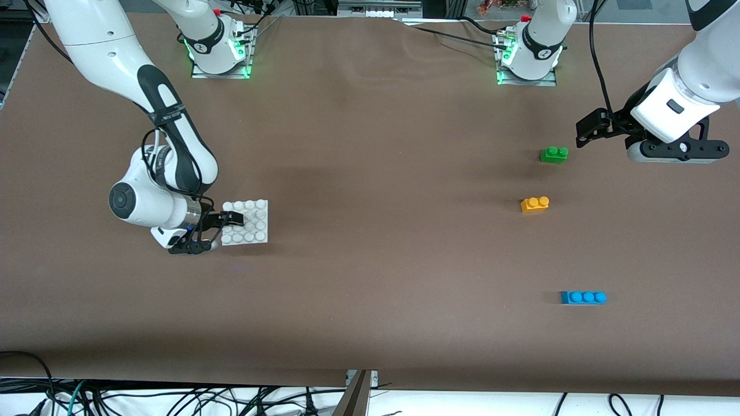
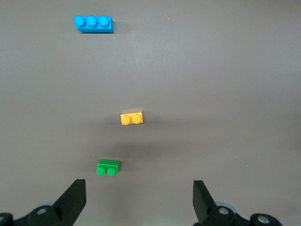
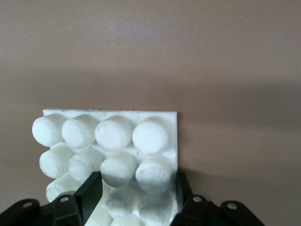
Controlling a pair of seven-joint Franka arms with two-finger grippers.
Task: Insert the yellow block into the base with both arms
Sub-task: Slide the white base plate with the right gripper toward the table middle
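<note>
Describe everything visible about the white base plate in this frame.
The base is a flat, square, white plate that looks like plastic, with a four-by-four grid of round studs on top. It lies flat on the brown table toward the right arm's end. The right gripper is closed on its edge, one finger among the studs, the other at the outer rim.

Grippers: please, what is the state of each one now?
Left gripper: open, empty, over the table near the small green two-stud brick.
Right gripper: closed on the flat white studded square base.
</note>
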